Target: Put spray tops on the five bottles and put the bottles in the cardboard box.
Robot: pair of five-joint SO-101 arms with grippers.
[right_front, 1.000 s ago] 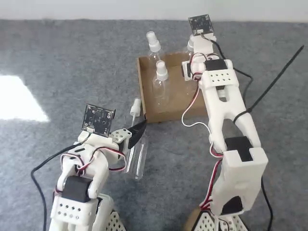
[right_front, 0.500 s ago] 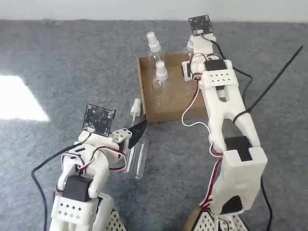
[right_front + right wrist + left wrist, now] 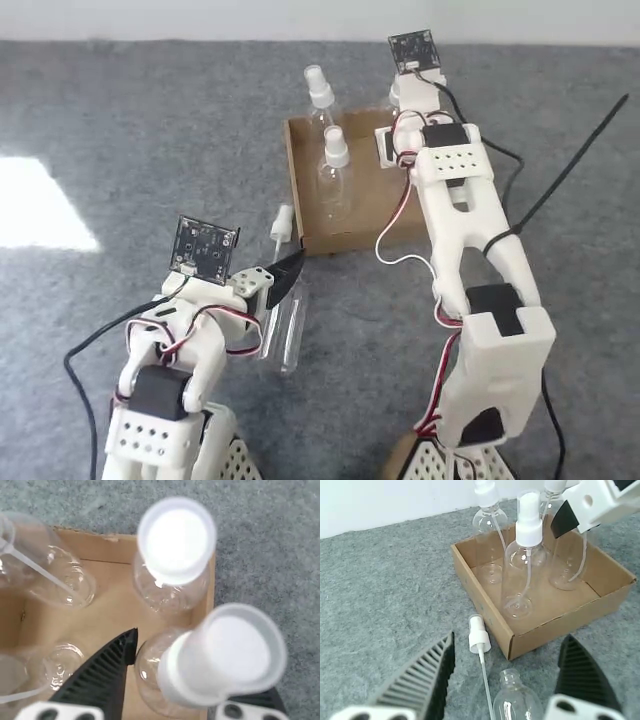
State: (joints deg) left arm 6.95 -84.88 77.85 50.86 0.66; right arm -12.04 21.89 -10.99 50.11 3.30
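A capless clear bottle point(image 3: 281, 335) lies on the carpet between the fingers of my open left gripper point(image 3: 285, 272), its neck point(image 3: 512, 680) pointing at the cardboard box point(image 3: 296, 195). A loose spray top point(image 3: 478, 634) lies just ahead of it by the box wall point(image 3: 480, 597). Several capped bottles stand in the box, among them one in the middle point(image 3: 525, 555). My right gripper point(image 3: 190, 670) is at the box's far right corner, opening around a capped bottle point(image 3: 232, 652) standing there beside another capped bottle point(image 3: 176, 535).
Grey carpet lies all around the box. One capped bottle point(image 3: 319, 92) stands at the box's far left corner. A black cable point(image 3: 575, 160) runs off to the right of the right arm.
The right arm has barely moved over the box corner. The left arm and the lying bottle have not moved.
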